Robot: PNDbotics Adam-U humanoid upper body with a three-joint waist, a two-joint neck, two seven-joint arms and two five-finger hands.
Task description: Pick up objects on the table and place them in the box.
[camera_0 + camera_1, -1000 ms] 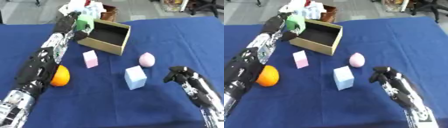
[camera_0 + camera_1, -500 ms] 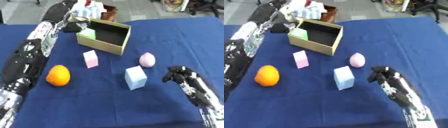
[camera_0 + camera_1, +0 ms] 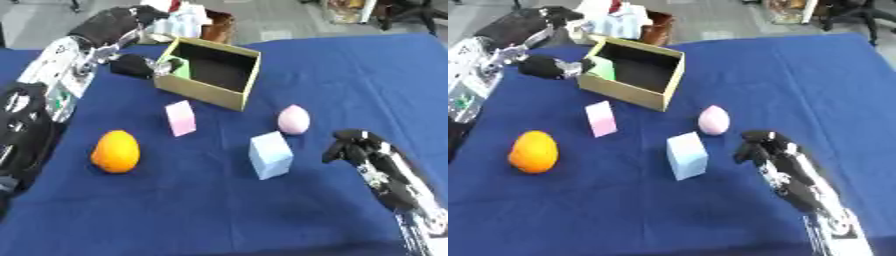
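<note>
— Where is the left hand (image 3: 133,65)?
— At the near-left wall of the cardboard box (image 3: 203,91), its thumb and fingers open, lifting away from a green block (image 3: 179,68) that sits just inside the box's left corner, leaning against the wall.

— And the right hand (image 3: 353,149)?
— Low on the right of the blue tablecloth (image 3: 350,75), resting apart from everything, fingers curled in with nothing between them.

— What is left lying on the cloth?
— Four things. An orange (image 3: 115,151) lies near the left side. A pink block (image 3: 180,118) stands tilted just in front of the box. A pink egg-shaped object (image 3: 293,119) lies right of it, and a light blue cube (image 3: 269,155) sits just below and left of the egg, near it but not touching. The right hand is nearest the egg and the cube.

— The box itself?
— Open at the top, turned askew on the cloth, dark inside; only the green block is visible in it.
</note>
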